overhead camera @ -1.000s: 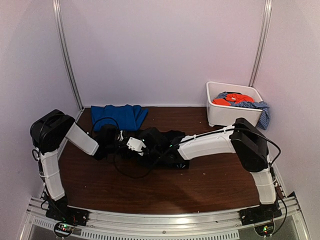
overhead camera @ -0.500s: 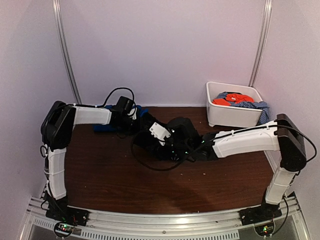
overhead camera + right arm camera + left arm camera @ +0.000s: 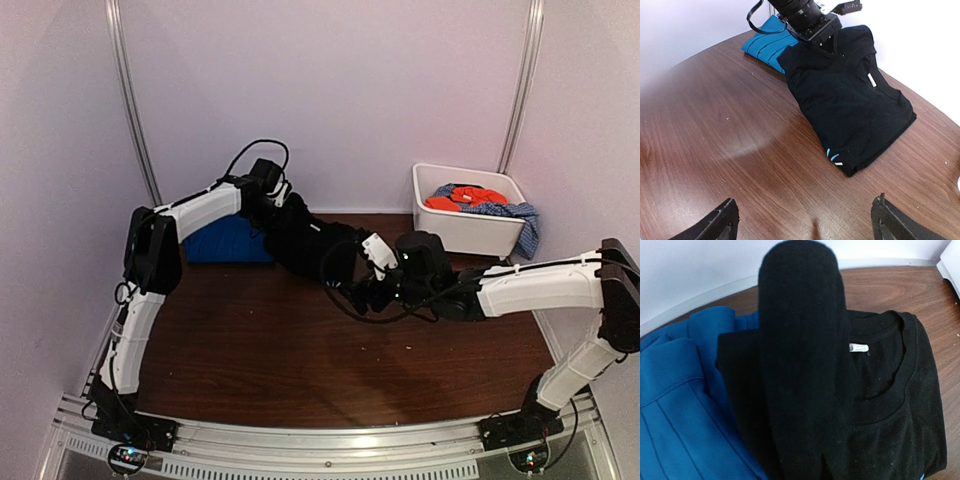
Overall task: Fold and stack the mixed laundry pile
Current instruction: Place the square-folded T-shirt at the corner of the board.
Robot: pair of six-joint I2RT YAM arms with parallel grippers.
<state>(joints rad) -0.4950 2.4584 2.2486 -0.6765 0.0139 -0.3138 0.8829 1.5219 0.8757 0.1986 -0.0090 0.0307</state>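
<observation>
Over glossy brown table [image 3: 250, 350], right gripper [image 3: 805, 207] spread wide, empty. Beyond, soft matte black garment [image 3: 850, 100], folded to a rough rectangle, far edge pinched up by clenched left gripper [image 3: 272, 190], lapping pleated royal-blue garment [image 3: 225, 242]. Farthest right, orange-red garment [image 3: 468, 197] and speckled garment [image 3: 515, 218] crumpled in hard white tub [image 3: 455, 238]. Looks roughly half done.

Four garments: black one [image 3: 305, 240], blue one [image 3: 225, 243], orange-red one [image 3: 478, 197], speckled one [image 3: 521, 224]; one tub [image 3: 465, 233]; two arms [image 3: 205, 208] [image 3: 530, 288]
</observation>
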